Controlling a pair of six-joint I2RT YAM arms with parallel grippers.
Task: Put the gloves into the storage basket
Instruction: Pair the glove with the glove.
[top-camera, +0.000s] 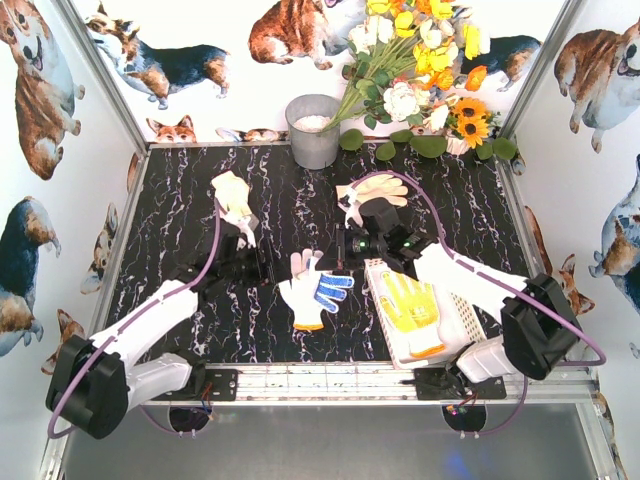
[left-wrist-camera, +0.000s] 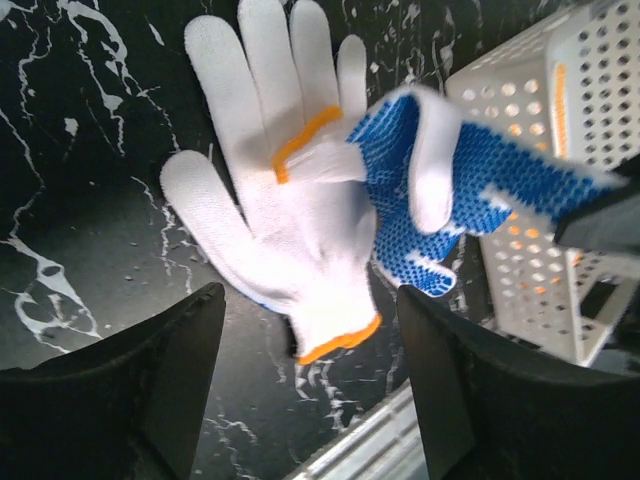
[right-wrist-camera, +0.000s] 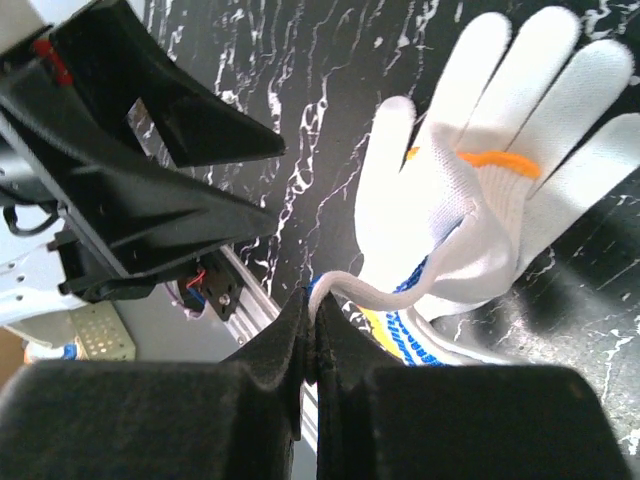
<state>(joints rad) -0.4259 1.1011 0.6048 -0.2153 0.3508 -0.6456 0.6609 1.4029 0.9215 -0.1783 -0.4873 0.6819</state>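
A white glove with an orange cuff lies flat on the black marble table. Across it hangs a blue-dotted glove, one edge lifted off the table. My right gripper is shut on that edge. My left gripper stands open to the left of the white glove, well above the table, touching nothing. The white storage basket stands to the right with a yellow-palmed glove in it. The white glove's fingers show beyond the held glove.
A cream glove lies at the back left and another at the back middle, behind my right arm. A grey metal bucket and a bunch of flowers stand against the back wall.
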